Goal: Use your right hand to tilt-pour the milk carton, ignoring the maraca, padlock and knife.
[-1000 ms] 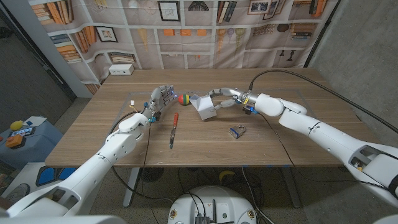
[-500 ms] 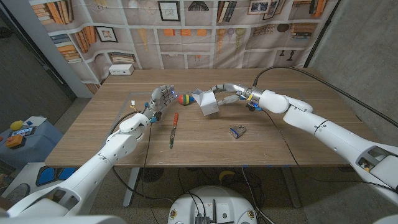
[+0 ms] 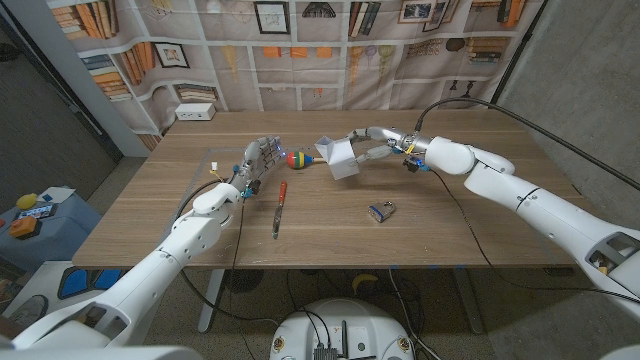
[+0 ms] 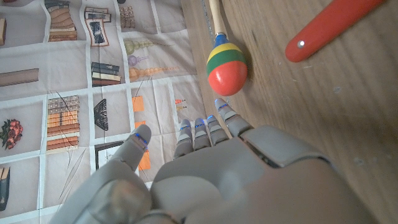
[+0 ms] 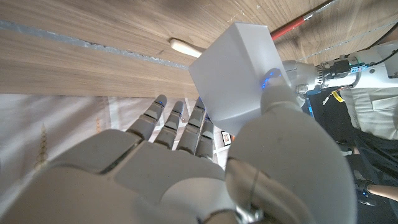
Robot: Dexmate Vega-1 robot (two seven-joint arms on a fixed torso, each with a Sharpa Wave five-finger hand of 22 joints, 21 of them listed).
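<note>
One step looks done: the carton [image 3: 340, 157] is gripped and off the worktop [image 3: 330, 230], and it is tipped, its gabled top leaning left toward the maraca [image 3: 295, 159]. By my reading the carton lay on its side and has just been lifted, with no pour under way; what remains is to turn it upright and set it down. It hangs above the far middle of the worktop, just right of the maraca and apart from it.

In the right wrist view the right hand [image 5: 205, 162] holds the carton [image 5: 239, 71], thumb pressed on one white face and fingers [image 5: 177, 121] extended beside it, so it is still partly open rather than wrapped round it.

At far left the left hand [image 3: 256, 160] holds nothing, fingers loosely apart, near the maraca. On the near side lie the knife [image 3: 279, 207] and padlock [image 3: 381, 211], both untouched.
</note>
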